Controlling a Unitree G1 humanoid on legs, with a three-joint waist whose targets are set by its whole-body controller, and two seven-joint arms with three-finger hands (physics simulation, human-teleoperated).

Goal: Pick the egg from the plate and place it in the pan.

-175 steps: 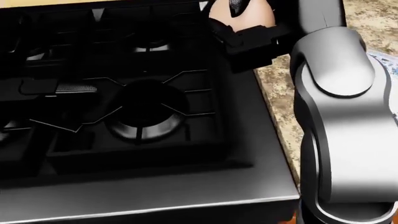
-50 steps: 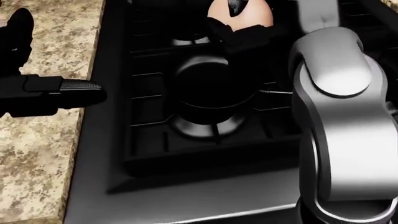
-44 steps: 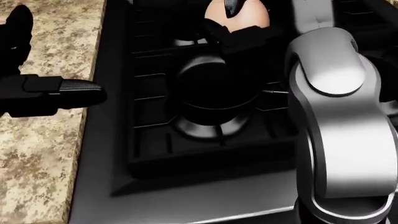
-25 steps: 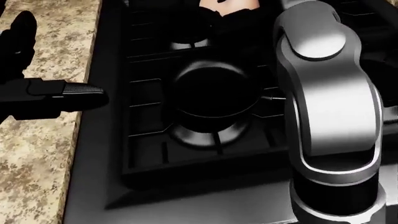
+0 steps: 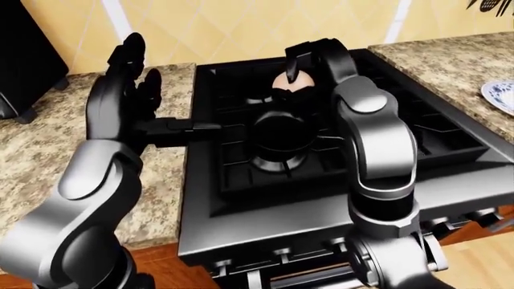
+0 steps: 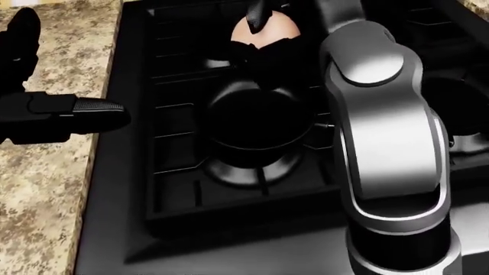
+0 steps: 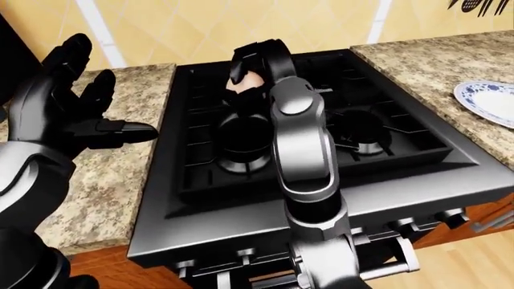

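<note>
Over the black stove, in the left-eye view, the right hand pinches a smooth, pale egg between dark fingers, held above the round black pan on a grated burner. The left hand hangs with fingers spread over speckled granite counter; a patterned plate sits far right.

Head view: the egg shows near the top edge, gripped just above the pan, beside the glossy grey forearm.

Right-eye view: the open left hand stands right beside the stove; the blue-and-white plate rests on the right counter.
</note>
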